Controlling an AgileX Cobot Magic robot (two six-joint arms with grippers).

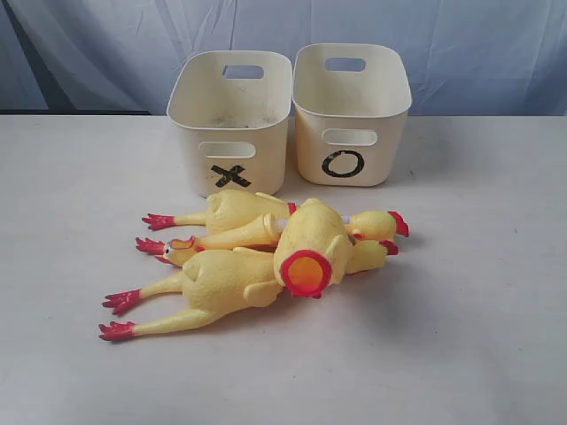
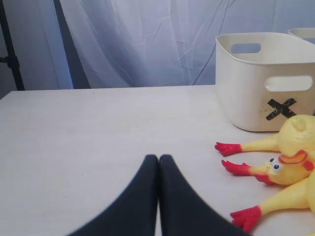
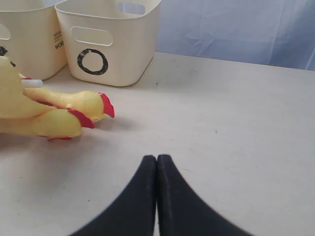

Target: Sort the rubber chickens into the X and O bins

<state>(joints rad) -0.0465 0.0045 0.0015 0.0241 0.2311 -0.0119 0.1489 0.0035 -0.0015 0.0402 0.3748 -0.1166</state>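
You have two cream-white bins: one X bin [image 1: 266,164] and one O bin [image 1: 385,155]. You also have one heap of yellow, red-footed rubber chickens [image 1: 226,279]; they overlap heavily, so the count looks like four, two long and two smaller.

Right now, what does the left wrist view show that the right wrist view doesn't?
Left wrist only: the full black X, red chicken feet, a googly-eyed chicken face, the shut left gripper. Right wrist only: the black O, a red-combed chicken head, the shut right gripper. Both: the white table, pale curtain, X bin, yellow chicken bodies.
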